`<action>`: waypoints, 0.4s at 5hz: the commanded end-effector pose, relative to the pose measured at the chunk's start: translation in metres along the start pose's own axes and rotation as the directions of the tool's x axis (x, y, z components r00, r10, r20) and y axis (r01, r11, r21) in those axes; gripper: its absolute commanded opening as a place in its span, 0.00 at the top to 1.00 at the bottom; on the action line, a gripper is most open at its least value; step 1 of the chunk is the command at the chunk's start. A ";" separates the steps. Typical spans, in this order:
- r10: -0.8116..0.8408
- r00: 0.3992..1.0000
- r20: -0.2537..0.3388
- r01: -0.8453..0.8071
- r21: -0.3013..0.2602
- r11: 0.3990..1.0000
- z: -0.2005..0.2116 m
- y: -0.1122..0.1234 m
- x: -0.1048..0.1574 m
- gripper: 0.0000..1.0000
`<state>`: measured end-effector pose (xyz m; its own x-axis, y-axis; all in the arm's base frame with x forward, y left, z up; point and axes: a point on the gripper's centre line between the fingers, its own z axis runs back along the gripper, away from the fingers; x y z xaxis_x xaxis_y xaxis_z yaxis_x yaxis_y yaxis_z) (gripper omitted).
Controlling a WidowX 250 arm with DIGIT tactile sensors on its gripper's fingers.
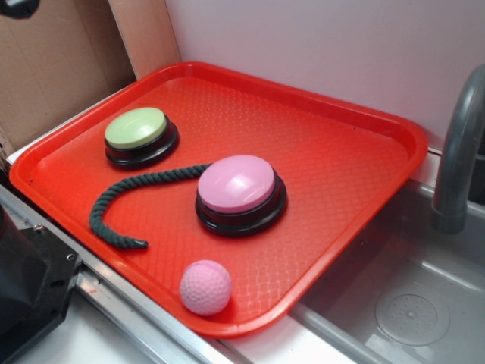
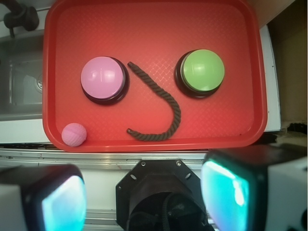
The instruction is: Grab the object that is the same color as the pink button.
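A small pale pink dimpled ball (image 1: 205, 287) (image 2: 74, 134) lies near the front rim of the red tray (image 1: 341, 152) (image 2: 154, 29). The pink button (image 1: 236, 184) (image 2: 102, 77) with a black base stands just behind it, near the tray's middle. In the wrist view my gripper (image 2: 144, 197) is open, its two fingers wide apart with nothing between them. It hangs high over the robot's base, short of the tray. The gripper does not show in the exterior view.
A light green button (image 1: 137, 128) (image 2: 202, 70) on a black base sits on the tray. A dark green rope (image 1: 129, 199) (image 2: 161, 108) curves between the two buttons. A steel sink (image 1: 409, 303) with a grey faucet (image 1: 460, 152) adjoins the tray. Cardboard (image 1: 61, 61) stands behind.
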<state>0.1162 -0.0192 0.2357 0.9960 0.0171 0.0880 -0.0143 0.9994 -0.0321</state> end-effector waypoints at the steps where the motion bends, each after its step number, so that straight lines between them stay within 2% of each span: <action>1: 0.000 1.000 0.000 0.000 0.000 1.000 0.000 0.000 0.000 0.00; 2: 0.055 0.998 0.012 -0.055 -0.004 0.998 -0.021 -0.008 0.009 0.00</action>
<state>0.1248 -0.0274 0.2100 0.9932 0.0800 0.0849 -0.0776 0.9965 -0.0315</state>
